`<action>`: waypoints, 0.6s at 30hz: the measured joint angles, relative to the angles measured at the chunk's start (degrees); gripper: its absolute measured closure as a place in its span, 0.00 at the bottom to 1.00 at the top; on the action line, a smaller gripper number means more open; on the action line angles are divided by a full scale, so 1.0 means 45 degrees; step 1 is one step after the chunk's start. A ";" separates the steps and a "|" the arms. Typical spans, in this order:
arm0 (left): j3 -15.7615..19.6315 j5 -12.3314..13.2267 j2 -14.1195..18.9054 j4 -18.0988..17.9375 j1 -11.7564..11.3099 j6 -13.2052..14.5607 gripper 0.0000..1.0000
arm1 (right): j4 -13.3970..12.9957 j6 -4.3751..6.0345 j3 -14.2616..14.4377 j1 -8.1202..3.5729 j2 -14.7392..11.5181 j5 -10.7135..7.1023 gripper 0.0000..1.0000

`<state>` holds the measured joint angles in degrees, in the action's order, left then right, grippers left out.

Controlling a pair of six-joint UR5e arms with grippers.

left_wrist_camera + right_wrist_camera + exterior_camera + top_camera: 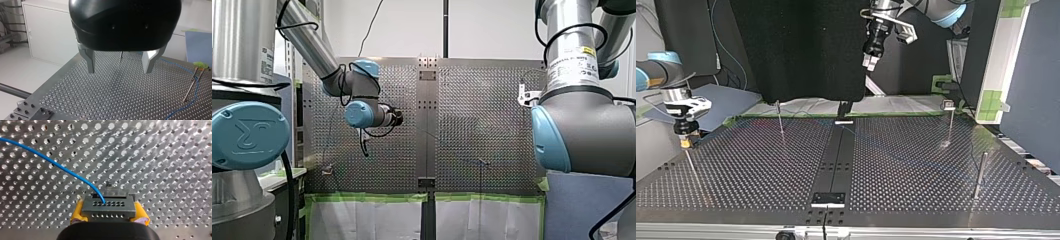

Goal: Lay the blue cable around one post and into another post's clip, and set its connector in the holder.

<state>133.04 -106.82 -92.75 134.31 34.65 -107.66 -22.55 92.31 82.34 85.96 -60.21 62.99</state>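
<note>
Right tool [109, 213] clamps connector [108, 206] (axis crosswise).

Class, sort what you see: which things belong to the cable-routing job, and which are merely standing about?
Belongs to the job: blue cable; its connector, gripped by my right gripper; upright posts on the table; my left gripper, open and empty.
Just there: white cabinet; black curtain; green tape.

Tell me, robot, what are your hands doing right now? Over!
Left gripper open, empty, above the table. Right gripper shut on the connector, blue cable trailing from it. Nothing blocking in view.
</note>
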 joint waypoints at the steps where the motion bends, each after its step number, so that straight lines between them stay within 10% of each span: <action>1: 0.0000 0.0005 0.0000 0.0000 0.0000 0.0000 0.07 | -0.0044 0.0035 -0.0011 0.0003 -0.0002 0.0008 1.00; 18: -0.0008 0.0070 -0.0001 -0.0018 0.0001 0.0000 0.07 | -0.0438 0.0352 -0.0006 0.0097 0.0027 0.0041 1.00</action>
<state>133.00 -106.50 -92.75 134.23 34.66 -107.66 -24.52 93.89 82.32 86.40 -60.09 63.17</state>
